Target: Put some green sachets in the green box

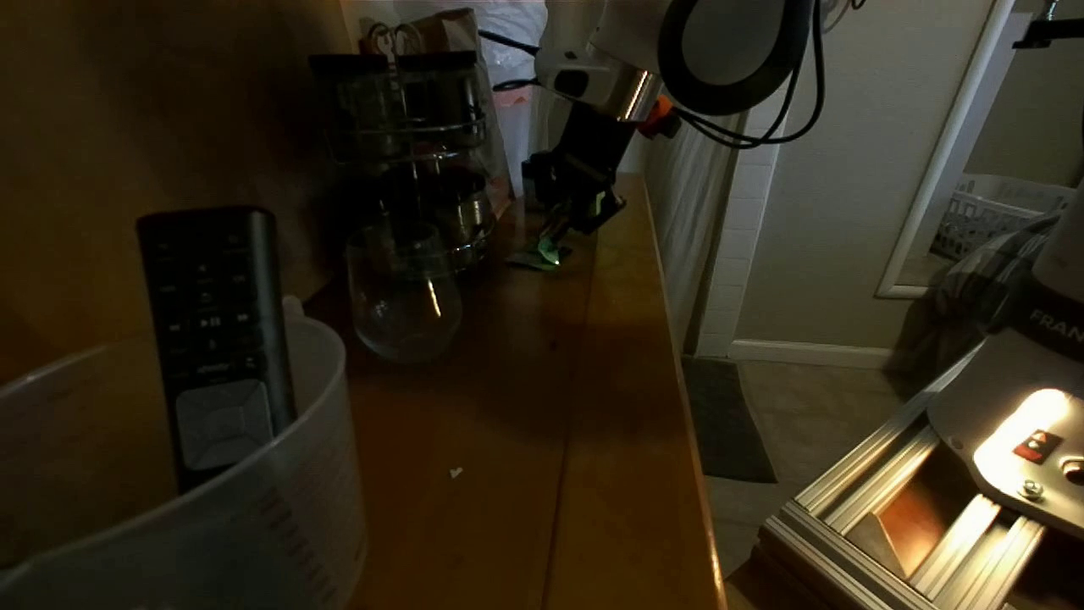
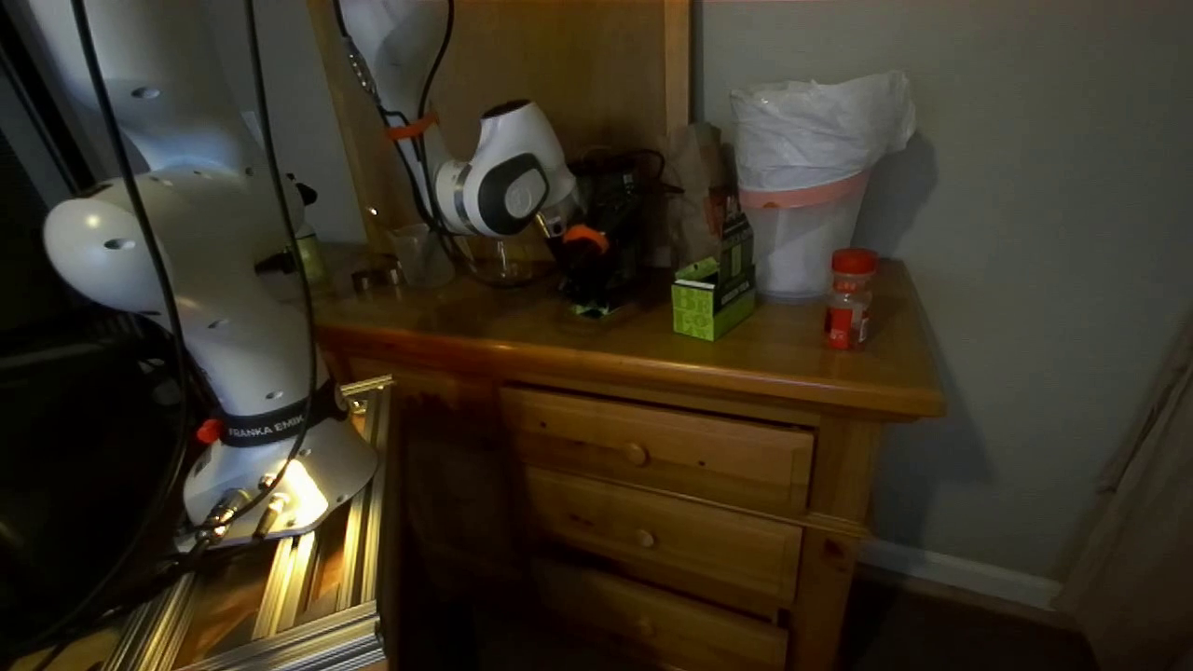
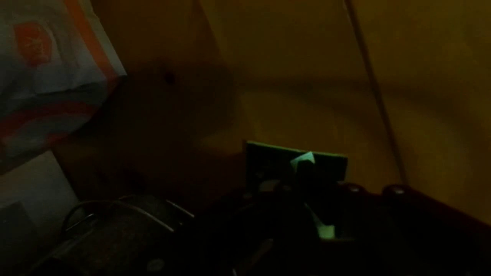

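The hand, grip too dark to tell, has a green sachet beneath.

The box is lime-fronted, darkly lettered; the sachet dark green, pale-edged; the jar lid red.

arm band reads "franka emik", remote play/pause.

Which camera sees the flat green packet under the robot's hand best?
The wrist view. The green sachet looks biggest there, with two corners and a pale edge showing, though the view is dark and the sachet's lower part hidden. Both exterior views show only green bits under the gripper.
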`<state>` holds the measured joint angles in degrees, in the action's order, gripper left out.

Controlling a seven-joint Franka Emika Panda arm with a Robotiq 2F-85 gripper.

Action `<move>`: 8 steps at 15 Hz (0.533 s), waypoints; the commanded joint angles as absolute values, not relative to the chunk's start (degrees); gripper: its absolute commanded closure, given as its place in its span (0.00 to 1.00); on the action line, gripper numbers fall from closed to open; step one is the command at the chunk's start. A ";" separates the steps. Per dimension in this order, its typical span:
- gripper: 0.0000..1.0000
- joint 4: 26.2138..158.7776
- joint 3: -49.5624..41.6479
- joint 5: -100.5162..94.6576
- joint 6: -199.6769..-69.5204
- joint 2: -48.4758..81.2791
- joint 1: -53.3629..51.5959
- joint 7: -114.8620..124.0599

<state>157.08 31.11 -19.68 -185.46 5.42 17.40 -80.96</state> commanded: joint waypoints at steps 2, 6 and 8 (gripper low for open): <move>0.99 157.85 32.99 -19.89 -185.91 0.14 20.37 -76.96; 0.99 158.09 22.20 -19.66 -184.36 -8.59 10.58 -71.75; 0.99 158.24 26.83 -20.04 -182.66 -13.63 15.33 -69.43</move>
<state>157.02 27.84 -19.68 -185.88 -4.93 16.65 -73.52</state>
